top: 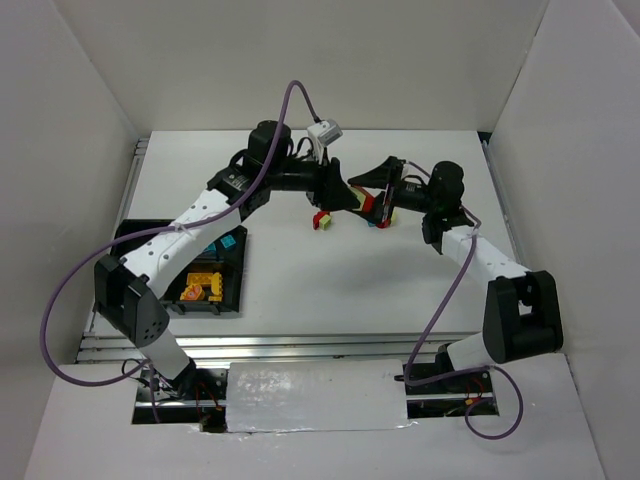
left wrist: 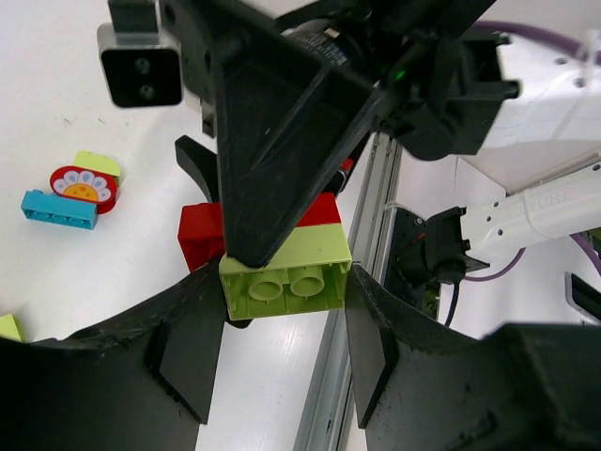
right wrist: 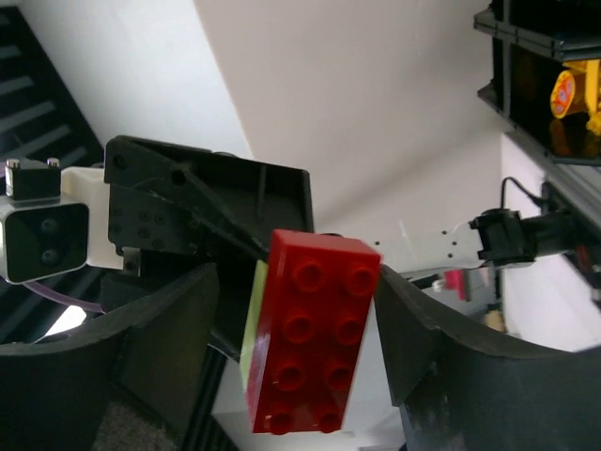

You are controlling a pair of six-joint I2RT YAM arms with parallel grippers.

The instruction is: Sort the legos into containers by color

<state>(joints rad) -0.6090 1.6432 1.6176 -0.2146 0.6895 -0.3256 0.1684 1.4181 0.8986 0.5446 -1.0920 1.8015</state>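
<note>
lime green brick (left wrist: pixel 300 256) sat pinched between the two black fingers of the left gripper (left wrist: pixel 284 293), one finger pressed against each of its short sides, its hollow underside facing that wrist's camera. stuck to the far face of it was a red brick (right wrist: pixel 315 349), longer, with two rows of studs pointing away from the left gripper. the pair hung in the air above the middle of the white counter (top: pixel 330 290), touching nothing below.

the right gripper (right wrist: pixel 299 303) faced the left one nose to nose, its fingers (right wrist: pixel 174 352) spread on either side of the red brick. a gap showed on one side of the brick; on the other side the finger stood right at the brick's corner, and i could not tell whether it touched. so it bracketed the red brick without clamping it.

on the counter below the two grippers lay a few loose pieces close together: a cyan brick (left wrist: pixel 58 209) and a red piece with a flower print (left wrist: pixel 84 185) touching it.

the black tray (top: pixel 240 282) lay well apart from both grippers, back beside the left arm's elbow, with orange-yellow bricks (top: pixel 197 290) in one near compartment and a cyan one (top: pixel 228 242) in another.
</note>
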